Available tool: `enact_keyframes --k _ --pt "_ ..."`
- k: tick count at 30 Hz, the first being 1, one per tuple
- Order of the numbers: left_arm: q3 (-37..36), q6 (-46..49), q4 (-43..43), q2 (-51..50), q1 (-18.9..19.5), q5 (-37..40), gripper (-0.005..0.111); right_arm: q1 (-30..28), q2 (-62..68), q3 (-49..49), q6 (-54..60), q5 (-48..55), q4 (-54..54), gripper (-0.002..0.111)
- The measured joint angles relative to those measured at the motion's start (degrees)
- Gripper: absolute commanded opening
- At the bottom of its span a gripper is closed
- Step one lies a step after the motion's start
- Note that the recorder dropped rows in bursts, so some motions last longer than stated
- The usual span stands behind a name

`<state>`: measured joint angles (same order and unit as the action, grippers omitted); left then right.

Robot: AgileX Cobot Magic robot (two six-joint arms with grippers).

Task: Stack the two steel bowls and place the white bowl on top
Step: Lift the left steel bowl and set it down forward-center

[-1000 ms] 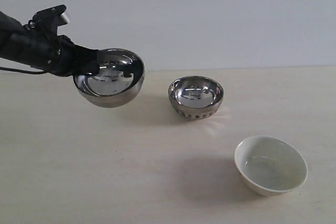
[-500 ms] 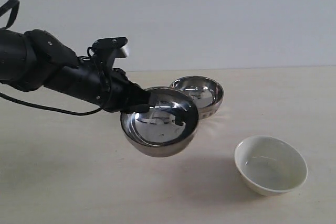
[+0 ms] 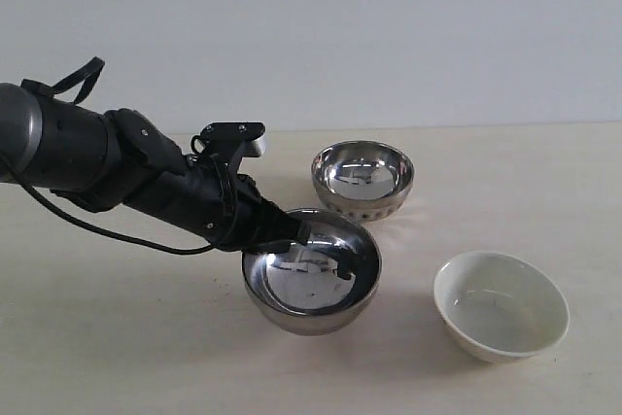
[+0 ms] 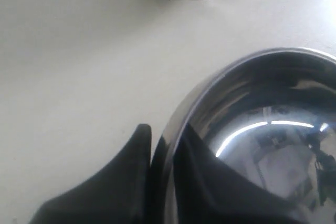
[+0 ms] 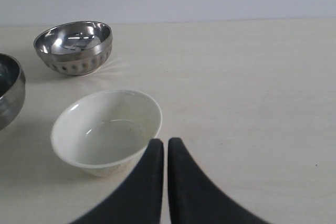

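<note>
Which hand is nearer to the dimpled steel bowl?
Left. The left hand, gripping the smooth steel bowl, is beside the dimpled steel bowl; the right hand sits short of the white bowl.

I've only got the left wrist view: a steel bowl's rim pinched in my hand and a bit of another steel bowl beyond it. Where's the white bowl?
Observer: The white bowl stands upright and empty on the table, at the right of the exterior view, apart from both steel bowls.
Operator: Is the bowl I'm holding over the other steel one?
Observer: No. In the exterior view the smooth steel bowl is nearer the camera than the dimpled steel bowl, beside it with a gap, not above it.
Operator: And the right hand?
Observer: The right hand has its fingers together and holds nothing; the white bowl lies just ahead of it.
</note>
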<state>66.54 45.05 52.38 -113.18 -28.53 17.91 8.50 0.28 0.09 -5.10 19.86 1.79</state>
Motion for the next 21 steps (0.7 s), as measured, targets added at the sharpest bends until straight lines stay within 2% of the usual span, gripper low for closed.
enact_keyframes --k 12,21 --pt "-0.09 0.0 0.11 -2.17 -0.04 -1.5 0.004 0.0 0.0 0.0 0.0 0.0 0.0 0.0" --pt "-1.49 0.26 0.11 -2.17 -1.89 -2.3 0.004 0.0 0.0 0.0 0.0 0.0 0.0 0.0"
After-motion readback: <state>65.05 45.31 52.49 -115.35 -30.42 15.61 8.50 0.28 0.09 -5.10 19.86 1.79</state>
